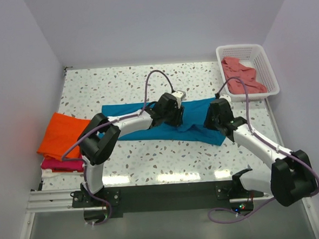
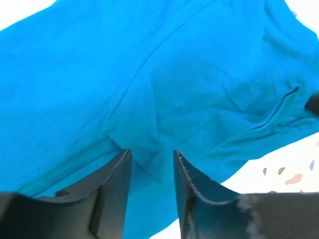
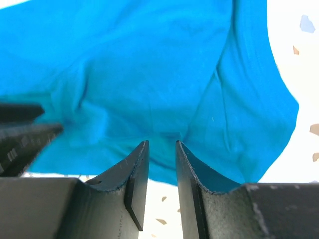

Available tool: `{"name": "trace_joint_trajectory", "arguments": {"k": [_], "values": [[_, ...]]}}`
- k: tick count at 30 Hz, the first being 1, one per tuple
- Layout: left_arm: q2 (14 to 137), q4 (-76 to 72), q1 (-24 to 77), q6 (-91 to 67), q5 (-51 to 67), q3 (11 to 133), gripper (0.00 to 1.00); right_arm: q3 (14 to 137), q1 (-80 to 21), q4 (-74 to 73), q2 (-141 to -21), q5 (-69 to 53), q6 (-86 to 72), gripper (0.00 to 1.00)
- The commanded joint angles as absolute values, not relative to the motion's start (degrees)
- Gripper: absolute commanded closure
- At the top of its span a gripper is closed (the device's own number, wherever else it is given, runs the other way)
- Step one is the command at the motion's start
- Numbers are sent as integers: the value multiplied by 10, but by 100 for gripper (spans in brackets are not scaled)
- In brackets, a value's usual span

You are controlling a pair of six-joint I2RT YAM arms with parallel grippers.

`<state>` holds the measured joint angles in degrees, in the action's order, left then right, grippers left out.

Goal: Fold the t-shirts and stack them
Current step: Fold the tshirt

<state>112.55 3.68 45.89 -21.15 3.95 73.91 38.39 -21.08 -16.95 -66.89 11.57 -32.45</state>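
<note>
Teal shirt: lies rumpled across the middle of the bench, long side running left to right, not yet folded.
Other shirts: orange shirt lies folded on the magenta shirt at the left edge; salmon shirt sits in the basket, far right.
Left fingers: narrowly parted over the teal shirt's middle, a crease between them, nothing clamped.
Right fingers: narrowly parted at its near-right hem, holding nothing.
Risk: closing on a ridge may catch only one layer, so a lift would drag the cloth askew. Uneven pulls would bunch it.
Left arm: elbow high at near left, forearm reaching right, wrist tipped down.
Right arm: forearm angled far-left from its base, wrist down at the hem.
</note>
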Motion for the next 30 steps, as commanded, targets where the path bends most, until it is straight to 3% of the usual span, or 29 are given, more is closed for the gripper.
{"name": "trace_joint_trajectory", "arguments": {"k": [1,4,9,17,30], "values": [[1102,92,461,-201,9,767,55,453,-209,-169,-710,150,-314,68],[1091,111,461,-221,8,752,46,484,-208,-168,-743,159,-307,68],[1082,58,461,-278,46,699,43,521,-206,-173,-785,164,-296,67],[1094,-25,461,-333,114,673,44,523,-206,-164,-798,163,-297,67],[1114,-23,461,-353,93,678,53,518,-204,-162,-799,163,-295,67]]}}
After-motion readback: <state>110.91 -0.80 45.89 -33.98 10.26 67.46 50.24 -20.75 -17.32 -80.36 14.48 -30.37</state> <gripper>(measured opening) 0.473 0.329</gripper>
